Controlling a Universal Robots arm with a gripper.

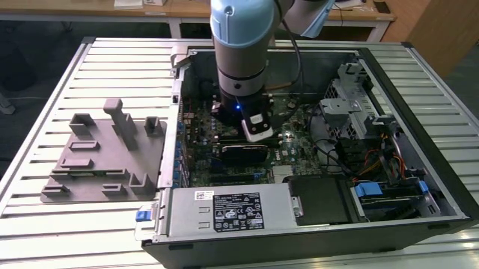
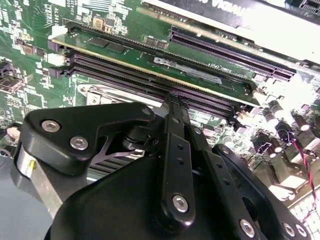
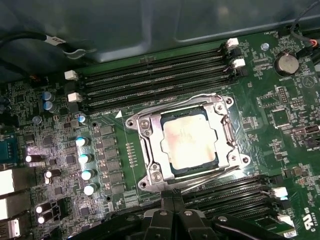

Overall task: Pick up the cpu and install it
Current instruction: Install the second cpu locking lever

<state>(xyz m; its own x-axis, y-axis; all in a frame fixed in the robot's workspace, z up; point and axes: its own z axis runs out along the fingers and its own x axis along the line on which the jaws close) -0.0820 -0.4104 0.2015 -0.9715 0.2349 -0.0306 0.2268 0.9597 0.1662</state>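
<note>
The cpu (image 3: 189,141) lies seated in the metal socket frame (image 3: 148,150) on the green motherboard (image 3: 280,130) in the first wrist view, between two banks of memory slots (image 3: 150,82). The gripper (image 3: 172,197) hangs just beside the socket with its fingers (image 2: 175,125) pressed together, holding nothing. In the exterior view the arm (image 1: 241,50) reaches down into the open computer case (image 1: 419,168), with the grey fixture plate (image 1: 105,159) at that view's left.

The exterior view looks down from high above the surface (image 1: 45,235) onto the open computer case (image 1: 314,235). Both wrist views look from close range past the tool (image 3: 172,197) onto the motherboard (image 2: 30,70), sharing its memory slots (image 3: 155,82).
</note>
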